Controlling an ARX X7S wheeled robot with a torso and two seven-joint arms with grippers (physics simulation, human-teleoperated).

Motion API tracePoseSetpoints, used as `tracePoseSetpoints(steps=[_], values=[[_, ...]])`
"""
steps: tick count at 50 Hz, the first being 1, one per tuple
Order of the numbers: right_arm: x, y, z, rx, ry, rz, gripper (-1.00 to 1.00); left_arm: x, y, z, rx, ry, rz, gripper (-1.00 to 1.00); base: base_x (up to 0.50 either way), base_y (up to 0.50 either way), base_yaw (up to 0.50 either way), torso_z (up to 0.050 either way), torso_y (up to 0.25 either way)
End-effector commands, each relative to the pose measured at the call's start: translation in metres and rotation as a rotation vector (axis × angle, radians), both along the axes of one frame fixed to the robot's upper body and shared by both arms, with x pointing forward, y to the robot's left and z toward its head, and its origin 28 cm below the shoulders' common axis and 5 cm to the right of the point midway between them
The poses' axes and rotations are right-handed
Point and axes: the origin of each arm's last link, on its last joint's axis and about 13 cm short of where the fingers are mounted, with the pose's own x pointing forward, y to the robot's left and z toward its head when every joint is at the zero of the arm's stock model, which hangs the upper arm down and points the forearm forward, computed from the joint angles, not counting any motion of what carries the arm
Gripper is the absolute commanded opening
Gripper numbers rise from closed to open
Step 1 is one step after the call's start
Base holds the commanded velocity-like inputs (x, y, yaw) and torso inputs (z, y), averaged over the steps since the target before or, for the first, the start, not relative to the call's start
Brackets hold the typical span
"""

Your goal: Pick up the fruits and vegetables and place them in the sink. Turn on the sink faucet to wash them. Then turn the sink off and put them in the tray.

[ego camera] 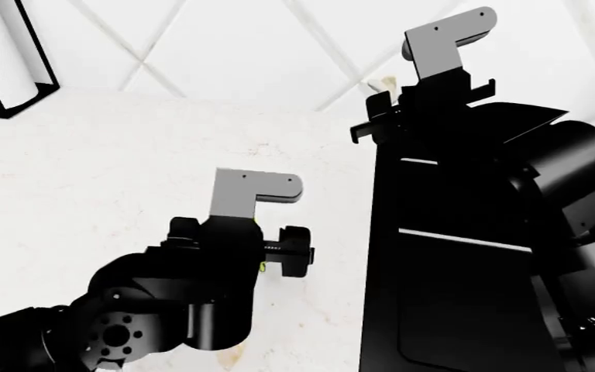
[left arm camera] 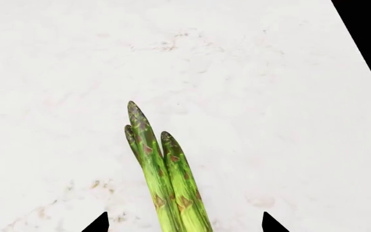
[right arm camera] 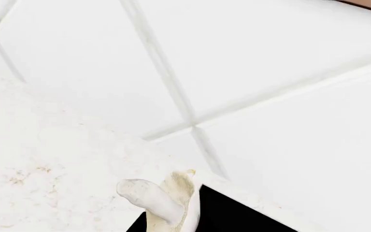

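Three asparagus (left arm camera: 166,179) stalks lie on the counter (left arm camera: 250,87) between the left gripper (left arm camera: 184,223)'s spread fingertips—none gripped yet. Closing off-centre could roll one stalk free. Right gripper's jaws: holding pale garlic (right arm camera: 163,198) by the sink (ego camera: 452,271)'s far edge.

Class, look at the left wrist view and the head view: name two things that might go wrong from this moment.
1. The asparagus lies between the left gripper jaws, off-centre; closing might catch only some stalks.
2. The sink edge is close by on the countertop; the left arm might knock it when carrying across.
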Motion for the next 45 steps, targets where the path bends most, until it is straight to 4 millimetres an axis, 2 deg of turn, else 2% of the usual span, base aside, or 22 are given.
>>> tracePoseSetpoints(steps=[1,27,28,45], values=[[0.001,0.000,-0.001,-0.002,-0.001,0.001,-1.00,0.011,0.002,-0.011,0.014,0.042,0.021,1.00,0.00,0.00,0.00,0.000,0.000],[0.003,0.000,0.000,-0.004,-0.001,0.004,-1.00,0.018,0.003,-0.030,0.003,0.118,0.053,1.00,0.00,0.00,0.00,0.000,0.000],[0.003,0.000,0.000,-0.004,-0.001,0.004,-1.00,0.018,0.003,-0.030,0.002,0.117,0.053,-1.00,0.01,0.00,0.00,0.000,0.000],[-0.001,-0.001,0.003,-0.003,-0.007,-0.002,-1.00,0.008,0.008,-0.024,0.061,0.000,0.010,-1.00,0.00,0.00,0.00,0.000,0.000]])
